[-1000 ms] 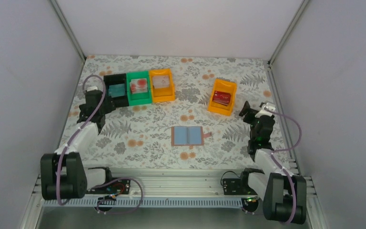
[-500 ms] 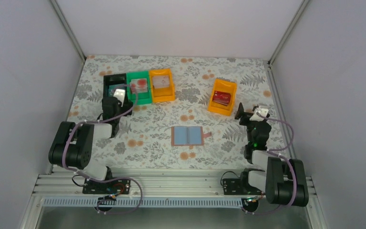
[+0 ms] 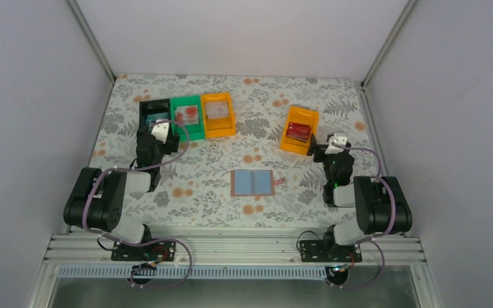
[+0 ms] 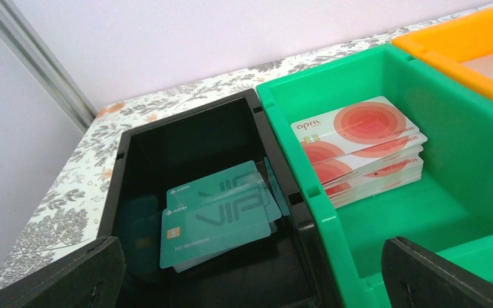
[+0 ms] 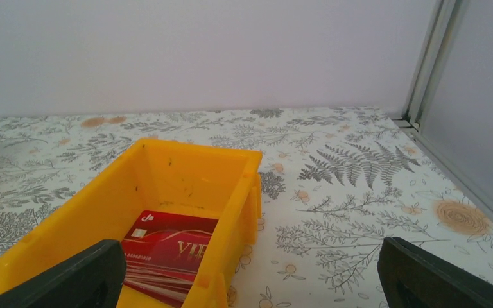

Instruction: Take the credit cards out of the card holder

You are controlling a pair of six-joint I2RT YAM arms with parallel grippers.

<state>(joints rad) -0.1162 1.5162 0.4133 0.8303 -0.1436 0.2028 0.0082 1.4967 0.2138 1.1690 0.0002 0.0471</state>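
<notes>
White walls enclose the floral tabletop (image 3: 257, 109) on three sides. The card holder (image 3: 252, 183) lies open mid-tabletop, bare surface all round. At its 11 o'clock a black bin (image 3: 154, 102), green bin (image 3: 192, 135) and orange bin (image 3: 221, 131) hold cards (image 4: 215, 221); at 1 o'clock a lone bin (image 3: 295, 147). The left claw (image 3: 153, 125) and right claw (image 3: 321, 152) gape wide, empty.

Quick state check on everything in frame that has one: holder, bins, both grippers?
card holder: open, lying flat on the table
black bin: holds teal cards, loosely fanned
green bin: holds a stack of white-red cards
left orange bin: holds a pale card
right orange bin: holds dark red cards
left gripper: open, empty
right gripper: open, empty
</notes>
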